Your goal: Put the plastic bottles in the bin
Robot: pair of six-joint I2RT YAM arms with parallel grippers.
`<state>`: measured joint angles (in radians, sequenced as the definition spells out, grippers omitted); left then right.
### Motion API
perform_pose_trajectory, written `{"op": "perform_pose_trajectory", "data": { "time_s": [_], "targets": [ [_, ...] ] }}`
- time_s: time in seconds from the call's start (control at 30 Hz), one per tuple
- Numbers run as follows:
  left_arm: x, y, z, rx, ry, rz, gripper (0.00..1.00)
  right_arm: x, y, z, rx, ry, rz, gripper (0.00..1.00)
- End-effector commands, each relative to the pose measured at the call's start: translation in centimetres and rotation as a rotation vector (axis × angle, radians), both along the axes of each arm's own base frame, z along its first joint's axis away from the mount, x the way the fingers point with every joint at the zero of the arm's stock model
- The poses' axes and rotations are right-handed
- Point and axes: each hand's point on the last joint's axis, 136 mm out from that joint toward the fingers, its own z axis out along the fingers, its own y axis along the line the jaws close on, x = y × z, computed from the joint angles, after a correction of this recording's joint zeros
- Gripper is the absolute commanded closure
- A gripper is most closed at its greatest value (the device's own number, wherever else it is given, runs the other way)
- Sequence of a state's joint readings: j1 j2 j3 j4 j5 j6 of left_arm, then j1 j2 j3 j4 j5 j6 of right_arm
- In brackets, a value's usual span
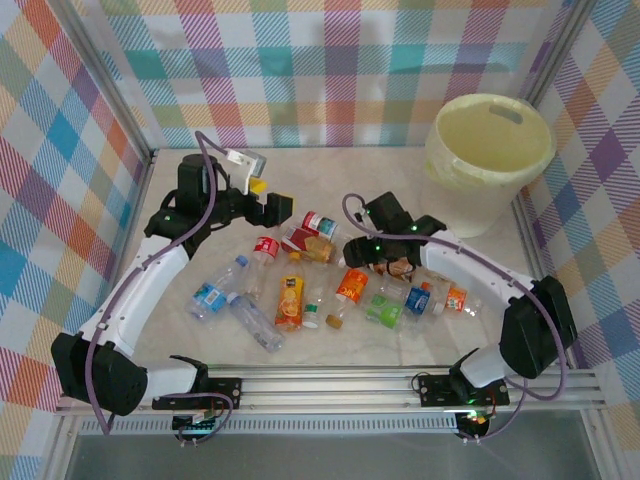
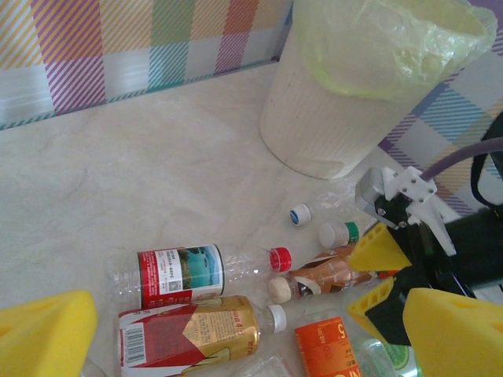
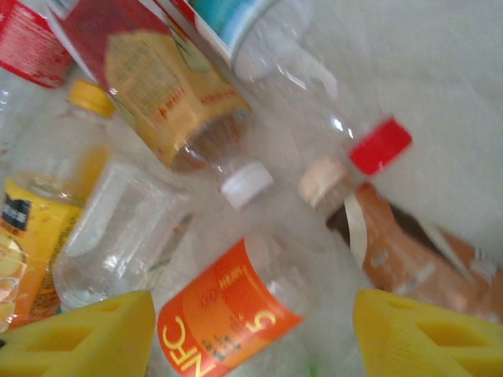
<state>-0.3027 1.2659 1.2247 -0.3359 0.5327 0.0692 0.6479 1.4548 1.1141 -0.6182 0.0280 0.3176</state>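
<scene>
Bin (image 1: 472, 192) pale yellow — bottles (image 1: 290, 300) clear, scattered.

Bench (image 1: 330, 175): pale marbled surface. The pale yellow bin (image 1: 489, 165) stands upright at the far right corner, well apart from the rest. The plastic bottles (image 1: 290, 300) lie on their sides in a loose cluster across the middle, several touching. Labels are red, orange, blue, green and brown. One unlabelled clear bottle (image 1: 258, 325) lies nearest the front edge.
</scene>
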Motion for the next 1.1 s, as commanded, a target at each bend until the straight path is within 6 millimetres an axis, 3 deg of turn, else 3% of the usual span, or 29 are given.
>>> {"op": "perform_pose_trajectory", "data": {
  "time_s": [0.0,0.27,0.67,1.07],
  "targets": [
    [-0.3,-0.5,-0.1,0.022,-0.024,-0.016,0.0,-2.2,-1.7,-0.4,0.02,0.089,-0.25,0.31],
    [-1.9,-2.0,-0.2,0.016,-0.022,-0.135,0.0,-3.7,-1.8,-2.2,0.057,0.152,-0.424,0.31],
    [-4.7,-5.1,-0.3,0.009,0.009,-0.305,0.0,-2.9,0.6,-5.1,0.112,0.227,-0.444,0.3],
    [-8.4,-8.0,0.0,0.113,-0.063,-0.376,0.0,-2.3,1.3,-7.2,0.118,0.247,-0.471,0.3]
  ]
}}
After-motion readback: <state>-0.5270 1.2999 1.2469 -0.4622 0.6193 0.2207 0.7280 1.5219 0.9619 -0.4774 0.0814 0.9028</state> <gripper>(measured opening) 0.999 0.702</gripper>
